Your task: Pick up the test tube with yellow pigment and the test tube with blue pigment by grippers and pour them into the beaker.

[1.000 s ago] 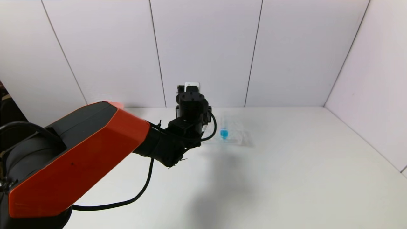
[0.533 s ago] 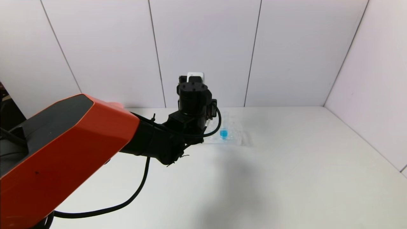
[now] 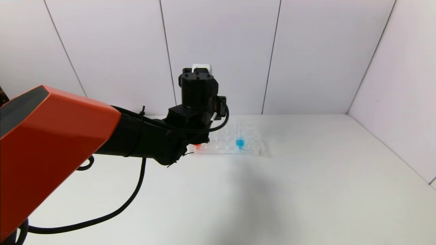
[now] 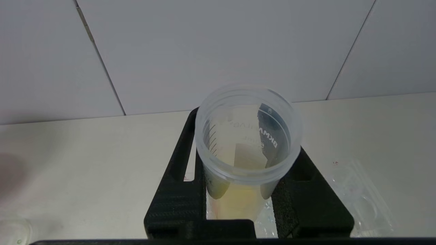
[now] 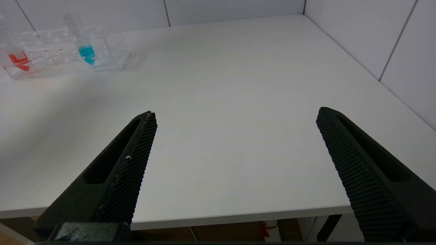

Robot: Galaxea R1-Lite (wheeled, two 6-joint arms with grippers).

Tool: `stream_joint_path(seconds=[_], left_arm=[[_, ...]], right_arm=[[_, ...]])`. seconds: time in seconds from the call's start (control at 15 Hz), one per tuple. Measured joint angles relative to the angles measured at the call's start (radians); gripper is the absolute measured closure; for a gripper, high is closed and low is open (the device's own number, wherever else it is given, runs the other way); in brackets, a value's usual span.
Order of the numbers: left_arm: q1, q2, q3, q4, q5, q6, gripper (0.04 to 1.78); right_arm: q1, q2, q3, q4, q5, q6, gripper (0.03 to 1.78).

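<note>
Left gripper (image 4: 243, 190) clamped on test tube with yellow pigment near back wall – right gripper (image 5: 235, 163) spread wide at counter (image 5: 238, 85) front edge

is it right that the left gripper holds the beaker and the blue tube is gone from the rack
Wrong on both counts. The left gripper holds the test tube with yellow pigment, and the test tube with blue pigment stands in the rack, as the right wrist view shows.

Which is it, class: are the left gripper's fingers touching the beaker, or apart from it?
Apart from it. In the left wrist view, the left gripper has black fingers pressed against both sides of the test tube with yellow pigment.
</note>
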Motion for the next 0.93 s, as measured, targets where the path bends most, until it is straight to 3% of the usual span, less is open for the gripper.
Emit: stream_joint_path(seconds=[0.27,0.47,0.93], left_arm=[[0.016,-0.066,0.008,0.057,-0.011,0.000,1.28],[0.057,-0.132,0.046,0.103,-0.076,-0.003,1.28],[0.258,-0.299,0.205,0.106,-0.244,-0.008,1.28]], right_arm=[[0.000,0.000,0.000,0.000,0.000,0.000,0.10],[0.000,0.000,0.000,0.000,0.000,0.000,0.10],[0.000,0.000,0.000,0.000,0.000,0.000,0.10]])
